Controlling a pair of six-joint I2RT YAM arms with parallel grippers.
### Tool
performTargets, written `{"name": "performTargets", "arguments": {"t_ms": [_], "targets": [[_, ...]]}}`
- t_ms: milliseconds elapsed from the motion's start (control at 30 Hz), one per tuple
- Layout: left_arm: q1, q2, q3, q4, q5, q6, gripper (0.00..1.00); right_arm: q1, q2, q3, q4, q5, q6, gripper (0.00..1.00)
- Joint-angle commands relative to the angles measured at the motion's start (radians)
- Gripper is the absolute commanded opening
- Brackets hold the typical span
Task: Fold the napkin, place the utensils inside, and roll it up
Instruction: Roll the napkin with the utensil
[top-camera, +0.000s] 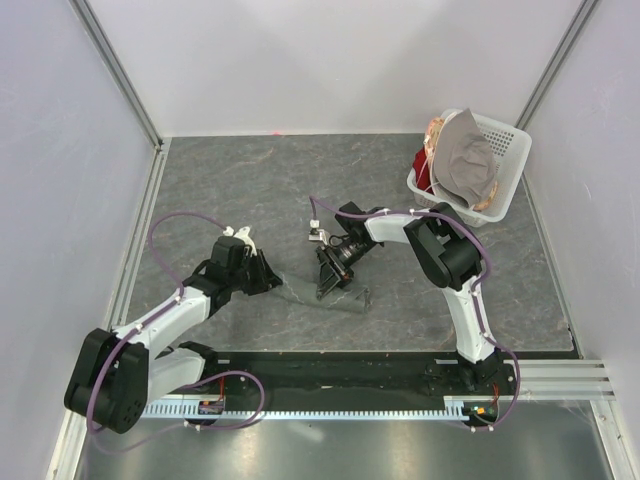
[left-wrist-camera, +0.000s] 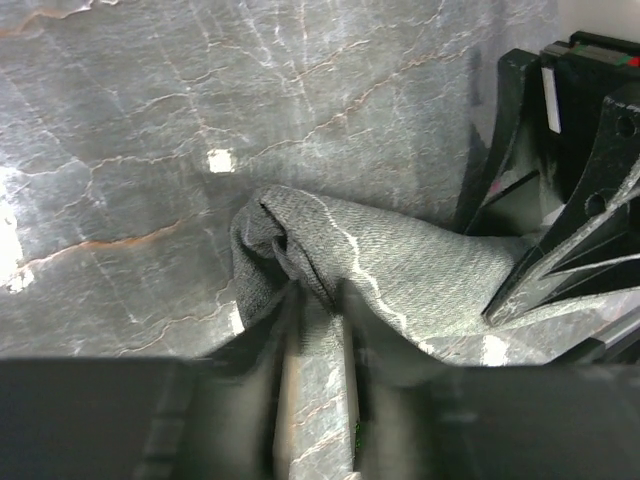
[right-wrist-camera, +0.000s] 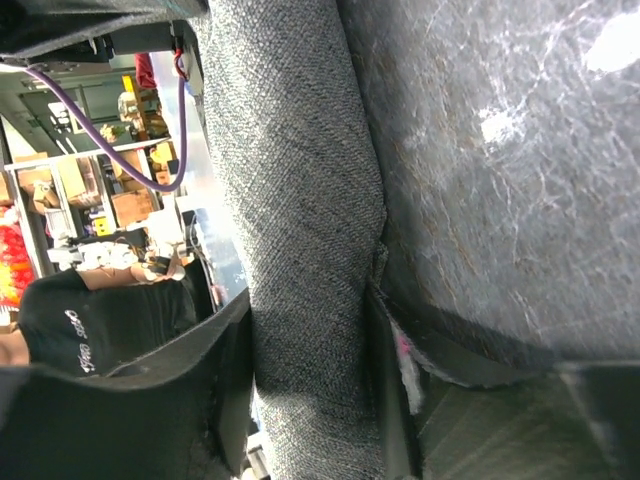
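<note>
**Napkin (left-wrist-camera: 400, 270) rolled into a log, flanked by both hands**

Lies flat on the marbled table-top (top-camera: 250, 190), running from just ahead of the left gripper (left-wrist-camera: 317, 300) across to the right gripper (right-wrist-camera: 308, 310). Fills the gap between the right fingers (right-wrist-camera: 225, 390), weave pressed on either side. Grip easing open there. At the left tips, set close around the bunched end of the roll. Cannot tell whether cloth is truly pinched there or only nudged. Looks meant to tidy that loose end. No spoon on show: presumably wrapped inside, but hidden.

Underneath, dark grey stone pattern with pale veins and spots of glare. Well beyond the right hand, white basket (top-camera: 505, 160) stuffed with paler cloth (top-camera: 465, 160). White panel walls (top-camera: 300, 60) all round.
</note>
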Motion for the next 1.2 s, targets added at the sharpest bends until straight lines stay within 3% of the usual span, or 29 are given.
{"name": "performTargets", "arguments": {"t_ms": [0, 33, 267, 433, 667, 1000, 1167], "targets": [[0.001, -0.001, 0.009, 0.052, 0.004, -0.008, 0.07, -0.003, -0.017, 0.02, -0.004, 0.17, -0.02, 0.61], [0.001, 0.003, 0.017, 0.023, -0.008, -0.016, 0.02, -0.003, -0.061, 0.021, -0.005, 0.206, -0.016, 0.64], [0.002, 0.07, 0.121, -0.13, 0.001, -0.017, 0.02, 0.064, -0.356, -0.023, 0.036, 0.633, -0.069, 0.77], [0.007, 0.15, 0.211, -0.221, 0.068, 0.001, 0.02, 0.225, -0.529, -0.176, 0.153, 0.981, -0.15, 0.8], [0.027, 0.219, 0.274, -0.286, 0.13, 0.048, 0.02, 0.363, -0.563, -0.296, 0.272, 1.158, -0.196, 0.85], [0.03, 0.22, 0.291, -0.29, 0.163, 0.071, 0.02, 0.385, -0.454, -0.264, 0.262, 1.062, -0.23, 0.83], [0.032, 0.217, 0.297, -0.29, 0.188, 0.096, 0.03, 0.371, -0.384, -0.21, 0.196, 0.95, -0.23, 0.7]]}}
